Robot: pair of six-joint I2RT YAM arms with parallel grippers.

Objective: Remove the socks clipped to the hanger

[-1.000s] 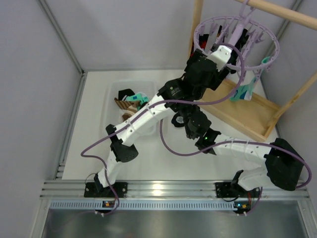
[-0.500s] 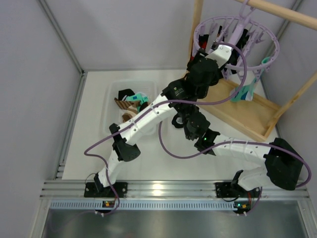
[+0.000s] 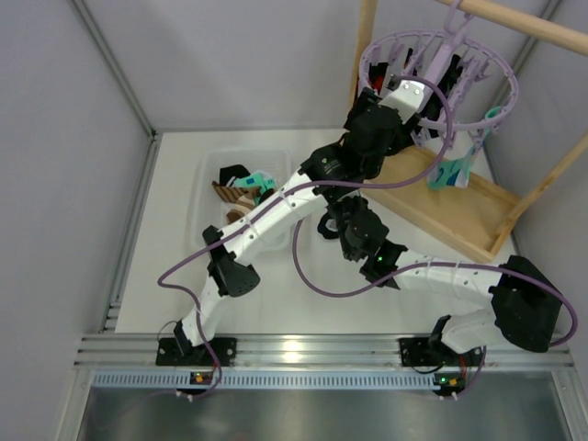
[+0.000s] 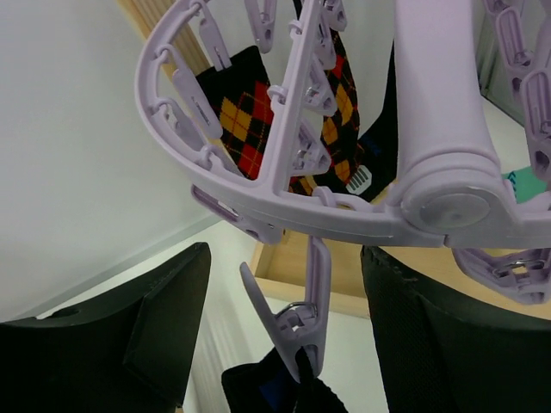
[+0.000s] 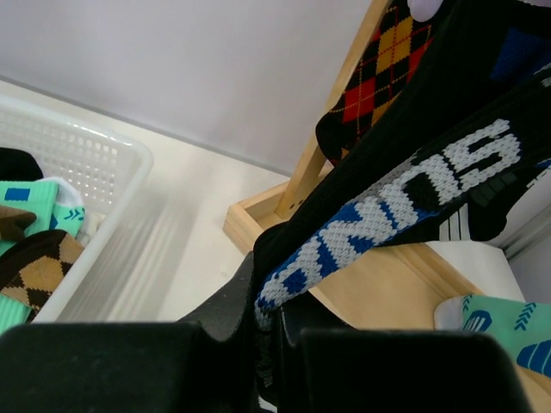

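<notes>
fingers [image 4: 129,335] of the left end effector [image 4: 284,288] stand apart, and a lavender clip peg [image 4: 301,318] hangs in the gap between them, touching neither. just below, the peg bites on dark cloth [image 4: 284,391]. directly above runs the hanger [image 4: 258,202], its ring and spokes lined with pegs. beyond it hangs an argyle sock [image 4: 245,129], black with red and yellow diamonds. the right end effector [image 5: 263,335] has its jaws pressed together on a dark sock [image 5: 387,215] with blue and white lettering, which stretches taut up and to its right. whether that is the cloth in the peg cannot be told. behind it stands a wooden frame [image 5: 303,176]. to its right is a teal sock [image 5: 499,327], and to its left a white basket [image 5: 95,142] on the surface [image 5: 198,232] holds more socks [image 5: 30,241].
</notes>
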